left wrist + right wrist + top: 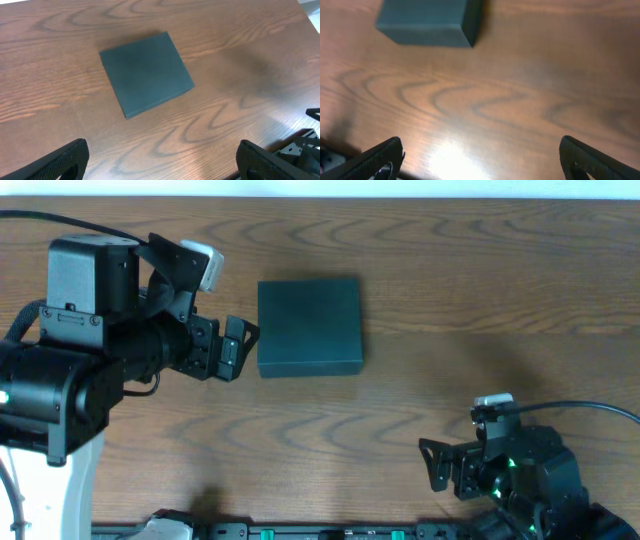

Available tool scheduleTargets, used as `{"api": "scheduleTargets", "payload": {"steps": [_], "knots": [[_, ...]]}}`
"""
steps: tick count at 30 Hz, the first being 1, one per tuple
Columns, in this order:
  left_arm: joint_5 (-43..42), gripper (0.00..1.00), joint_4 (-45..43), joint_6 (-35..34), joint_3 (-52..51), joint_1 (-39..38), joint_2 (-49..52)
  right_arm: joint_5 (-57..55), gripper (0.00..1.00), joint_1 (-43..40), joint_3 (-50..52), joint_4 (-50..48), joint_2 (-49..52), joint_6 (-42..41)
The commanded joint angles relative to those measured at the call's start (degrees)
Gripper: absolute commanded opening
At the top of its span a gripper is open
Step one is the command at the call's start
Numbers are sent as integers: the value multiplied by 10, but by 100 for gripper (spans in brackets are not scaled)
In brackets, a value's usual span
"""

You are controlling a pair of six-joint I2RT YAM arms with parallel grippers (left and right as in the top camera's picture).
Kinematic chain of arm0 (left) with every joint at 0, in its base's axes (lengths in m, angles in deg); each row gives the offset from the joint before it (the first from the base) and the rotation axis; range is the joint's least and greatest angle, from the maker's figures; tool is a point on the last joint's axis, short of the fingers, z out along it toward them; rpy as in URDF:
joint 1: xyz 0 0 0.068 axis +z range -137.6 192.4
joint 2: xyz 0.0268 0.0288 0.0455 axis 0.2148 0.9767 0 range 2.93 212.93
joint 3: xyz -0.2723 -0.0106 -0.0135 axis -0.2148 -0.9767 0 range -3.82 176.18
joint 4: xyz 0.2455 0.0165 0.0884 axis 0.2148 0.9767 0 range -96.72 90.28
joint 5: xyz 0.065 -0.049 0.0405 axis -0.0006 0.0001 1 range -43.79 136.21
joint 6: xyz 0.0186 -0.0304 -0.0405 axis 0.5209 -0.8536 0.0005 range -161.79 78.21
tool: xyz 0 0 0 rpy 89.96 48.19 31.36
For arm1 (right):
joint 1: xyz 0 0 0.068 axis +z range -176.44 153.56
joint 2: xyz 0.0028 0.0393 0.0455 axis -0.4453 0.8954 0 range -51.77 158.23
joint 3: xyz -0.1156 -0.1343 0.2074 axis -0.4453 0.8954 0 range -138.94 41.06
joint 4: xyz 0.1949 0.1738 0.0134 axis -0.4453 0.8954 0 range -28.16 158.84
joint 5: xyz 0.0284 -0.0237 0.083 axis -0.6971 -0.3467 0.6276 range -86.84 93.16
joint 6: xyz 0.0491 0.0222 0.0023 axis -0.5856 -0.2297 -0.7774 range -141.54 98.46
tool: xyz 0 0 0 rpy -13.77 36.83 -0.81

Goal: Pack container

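Wood-grain table filled all three views. A dark strip along its near edge in the overhead view was too cut off to identify.

At the far left, the left arm reached over the table, with its base running off the left and bottom edges. Its wrist pointed right, towards the box. The left gripper was high above the table, well clear of the box. Its jaws were spread and held nothing. In the left wrist view only the two dark fingertips showed, at the bottom corners and well apart, with bare wood between them.

The box lay flat on the table, left of centre and towards the far side. Its lid was down, so its inside was hidden, and no seam or hinge could be made out on the matte dark teal top. It appeared whole in the left wrist view. The right wrist view cut it off along the top edge.

At the lower right, the right arm sat low at the near edge, partly out of frame. The right gripper pointed left, well apart from the box, with jaws spread and empty. Its fingertips showed only at the bottom corners of the right wrist view.
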Motion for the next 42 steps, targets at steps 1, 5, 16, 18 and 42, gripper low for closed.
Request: {"api": "scheduleTargets", "payload": {"steps": [1, 5, 16, 18, 42], "knots": [[51, 95, 7, 20, 3, 1, -37, -2, 99, -5, -5, 14, 0, 2], [124, 95, 46, 21, -1, 1, -112, -2, 99, -5, -5, 19, 0, 2], [241, 95, -124, 21, -311, 59, -436, -2, 99, -5, -5, 19, 0, 2], [240, 95, -165, 21, -388, 66, -485, -2, 99, -5, -5, 19, 0, 2], [207, 95, -465, -93, -947, 80, -756, -2, 99, -5, -5, 19, 0, 2]]}}
